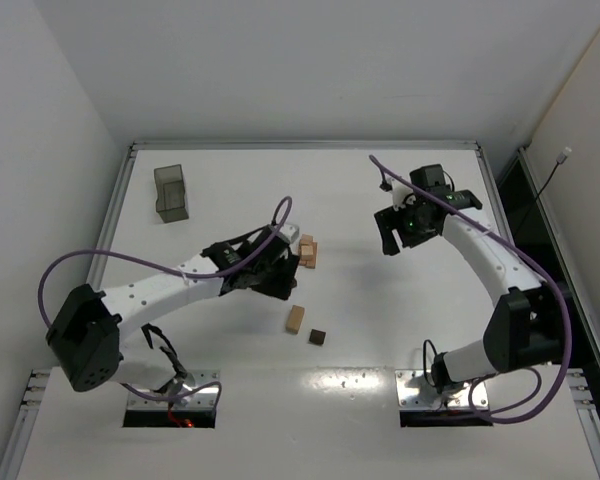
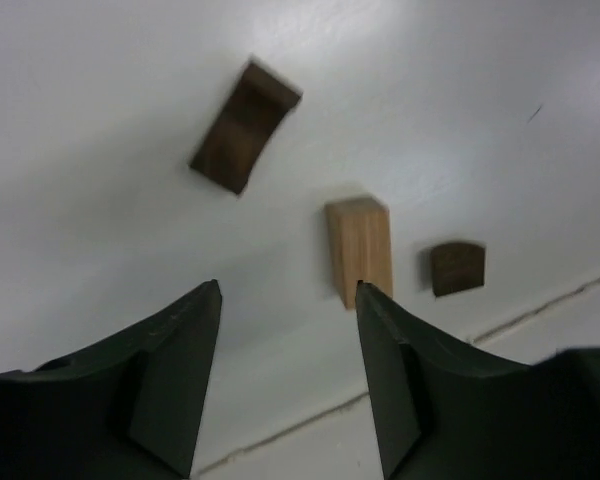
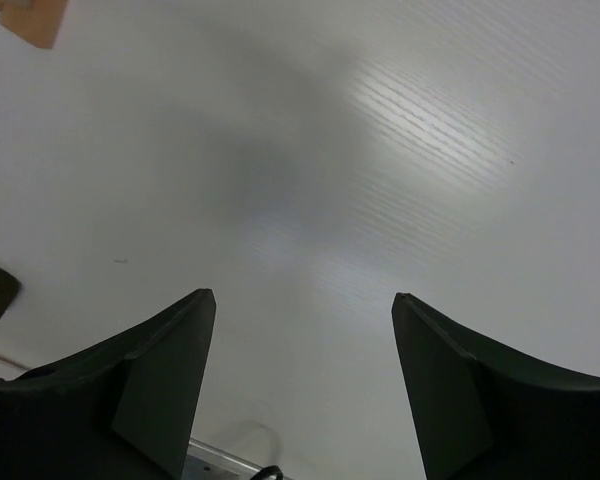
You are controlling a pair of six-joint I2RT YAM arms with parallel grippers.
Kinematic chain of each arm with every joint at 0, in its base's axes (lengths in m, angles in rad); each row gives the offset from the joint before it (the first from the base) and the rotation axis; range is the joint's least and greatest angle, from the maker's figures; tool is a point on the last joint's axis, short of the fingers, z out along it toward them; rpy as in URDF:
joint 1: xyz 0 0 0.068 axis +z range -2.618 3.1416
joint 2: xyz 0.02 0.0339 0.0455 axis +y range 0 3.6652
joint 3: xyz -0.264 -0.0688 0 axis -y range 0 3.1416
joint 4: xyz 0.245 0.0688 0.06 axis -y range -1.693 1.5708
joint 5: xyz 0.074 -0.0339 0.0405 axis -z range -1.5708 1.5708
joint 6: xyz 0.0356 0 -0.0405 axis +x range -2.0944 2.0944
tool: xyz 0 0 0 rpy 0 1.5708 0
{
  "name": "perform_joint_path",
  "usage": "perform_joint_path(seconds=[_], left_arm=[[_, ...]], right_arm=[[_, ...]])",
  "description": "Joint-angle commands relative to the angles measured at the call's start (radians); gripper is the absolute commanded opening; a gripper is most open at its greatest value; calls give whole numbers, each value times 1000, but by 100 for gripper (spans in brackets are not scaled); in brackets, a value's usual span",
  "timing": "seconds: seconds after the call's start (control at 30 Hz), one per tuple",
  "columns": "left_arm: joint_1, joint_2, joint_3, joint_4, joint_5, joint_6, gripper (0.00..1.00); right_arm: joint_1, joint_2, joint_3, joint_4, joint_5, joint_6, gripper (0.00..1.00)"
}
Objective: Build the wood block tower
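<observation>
The wood block tower (image 1: 307,250) is a short stack of light tan pieces near the middle of the table (image 1: 230,170). It is only partly built.

Loose stock lies closer to the arm bases:
- A tan bar (image 1: 296,319) lies flat.
- A small dark block (image 1: 317,337) sits just beside the tan bar.
- A dark arch block (image 2: 245,128) lies on its side, well apart from both. It shows clearly only in the left wrist view.

The left gripper (image 2: 288,292) hovers above the table just beside the stack. Its jaws are about half spread and hold nothing. The tan bar sits close to its right finger (image 2: 395,380), so this bar is probably the next pick. The moderate jaw spread would suit the bar's narrow width.

The right gripper (image 1: 392,232) is parked well to the right. Its jaws (image 3: 305,300) are widely parted and empty over bare table. This position probably keeps it out of the working arm's path.

A grey bin (image 1: 170,192) stands at the far left and plays no part in this step.
</observation>
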Motion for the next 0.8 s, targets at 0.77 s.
perform_joint_path(seconds=[0.77], left_arm=[[-27,301,-1,38,335,-72,46]], right_arm=[[-8,-75,-104,55,163,18,68]])
